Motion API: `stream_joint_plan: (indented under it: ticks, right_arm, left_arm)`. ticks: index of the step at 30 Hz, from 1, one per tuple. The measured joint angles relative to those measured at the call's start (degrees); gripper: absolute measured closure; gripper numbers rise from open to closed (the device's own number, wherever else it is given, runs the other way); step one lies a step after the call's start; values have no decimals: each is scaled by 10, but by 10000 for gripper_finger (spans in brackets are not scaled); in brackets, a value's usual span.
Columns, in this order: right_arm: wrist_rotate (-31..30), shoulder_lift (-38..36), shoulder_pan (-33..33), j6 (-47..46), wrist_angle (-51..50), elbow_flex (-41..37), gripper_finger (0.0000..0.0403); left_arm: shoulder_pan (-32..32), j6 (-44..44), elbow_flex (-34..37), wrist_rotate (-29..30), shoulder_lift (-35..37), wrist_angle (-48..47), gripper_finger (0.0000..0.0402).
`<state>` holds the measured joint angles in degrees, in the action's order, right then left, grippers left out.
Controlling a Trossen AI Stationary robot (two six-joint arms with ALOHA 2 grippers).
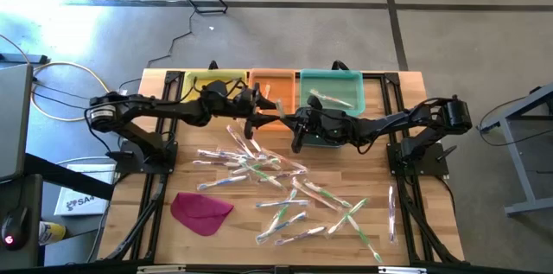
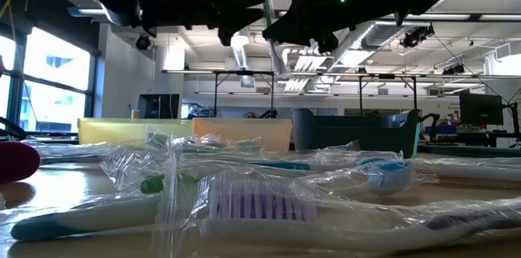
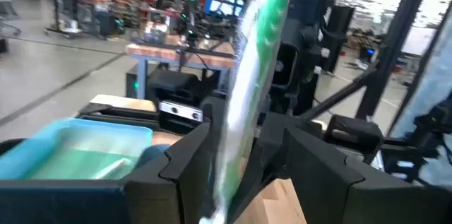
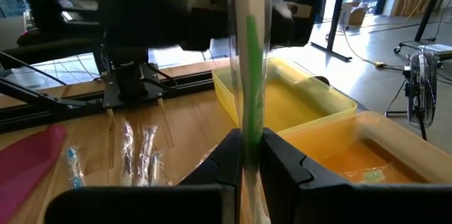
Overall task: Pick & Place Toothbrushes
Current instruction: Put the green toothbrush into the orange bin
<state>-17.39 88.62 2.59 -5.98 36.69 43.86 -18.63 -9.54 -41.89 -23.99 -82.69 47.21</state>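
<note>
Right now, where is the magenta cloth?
In the high view, the magenta cloth lies on the table's front left, beside the scattered toothbrushes.

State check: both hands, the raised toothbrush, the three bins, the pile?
Left hand: open, around the green toothbrush.
Right hand: shut on green toothbrush.
Yellow bin: looks empty.
Orange bin: one toothbrush inside.
Teal bin: some inside.
Toothbrush pile: scattered on table.

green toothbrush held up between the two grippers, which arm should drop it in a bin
Right. The right gripper is shut on the green toothbrush, while the left gripper stands open around it. The yellow bin and orange bin lie just ahead.
</note>
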Motion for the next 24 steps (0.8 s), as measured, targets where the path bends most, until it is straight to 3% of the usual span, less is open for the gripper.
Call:
stream_joint_plan:
  ticks: [9,24]
  right_arm:
    - [0,0,0,0,-4,0,376]
    - [-2,0,0,0,-5,0,376]
  left_arm:
    - [4,0,-35,-21,-31,-10,227]
    - [4,0,-35,-20,-32,-23,227]
